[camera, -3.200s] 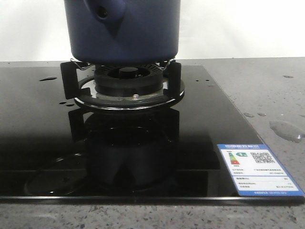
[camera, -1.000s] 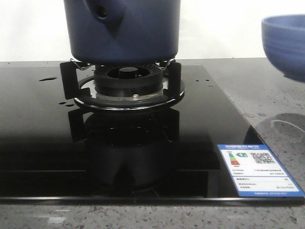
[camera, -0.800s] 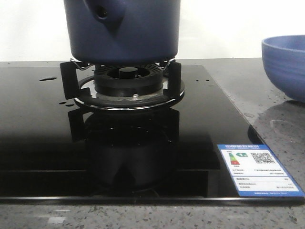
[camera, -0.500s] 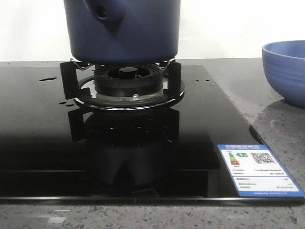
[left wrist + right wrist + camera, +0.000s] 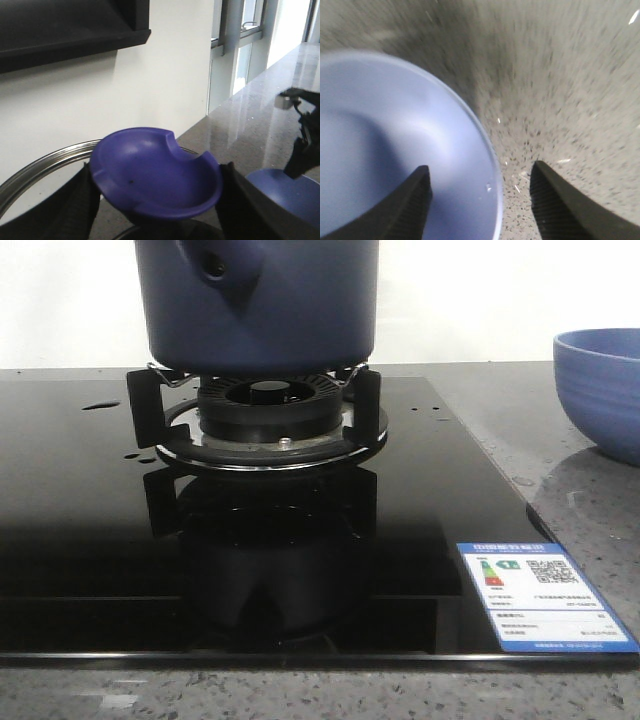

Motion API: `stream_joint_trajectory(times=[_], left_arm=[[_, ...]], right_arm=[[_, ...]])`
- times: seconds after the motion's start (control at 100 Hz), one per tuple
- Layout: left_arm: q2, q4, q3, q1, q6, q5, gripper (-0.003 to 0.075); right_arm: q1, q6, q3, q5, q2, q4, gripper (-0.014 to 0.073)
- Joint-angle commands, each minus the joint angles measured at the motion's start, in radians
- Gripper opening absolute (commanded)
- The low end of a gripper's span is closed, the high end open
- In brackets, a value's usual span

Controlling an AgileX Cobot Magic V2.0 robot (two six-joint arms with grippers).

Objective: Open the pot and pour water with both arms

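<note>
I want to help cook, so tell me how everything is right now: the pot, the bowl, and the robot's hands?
pot: upright on the burner; top out of view.
burner: no flame showing.
lid: held by its purple knob.
left gripper: shut on the lid's knob.
bowl: upright on the counter, no water seen inside.
right gripper: open, straddling the bowl's rim.
water: droplets on the cooktop.

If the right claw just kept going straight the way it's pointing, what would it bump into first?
Most likely the rim of the light blue bowl. The right gripper is open with that rim between its fingers, one over the bowl's inside, the other over the speckled counter. The picture is blurred, so depth is uncertain.
</note>
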Motion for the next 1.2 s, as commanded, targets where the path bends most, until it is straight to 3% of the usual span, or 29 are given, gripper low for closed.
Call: stream_joint_trajectory(times=[0.0,0.33,1.19], left_arm=[[-0.018,-0.074,-0.018,-0.017,-0.002,0.064,0.0358],[0.044,-0.026,0.013,-0.079,-0.002,0.103,0.0358],[0.114,0.0,0.013,-0.06,-0.002,0.096,0.0358]], right_arm=[[-0.003,0.0,-0.073,-0.006,-0.082,0.033,0.0404],[-0.003,0.0,-0.11,-0.008,-0.184,0.045,0.0404],[-0.003,0.0,-0.11,-0.006,-0.187,0.047,0.0404]])
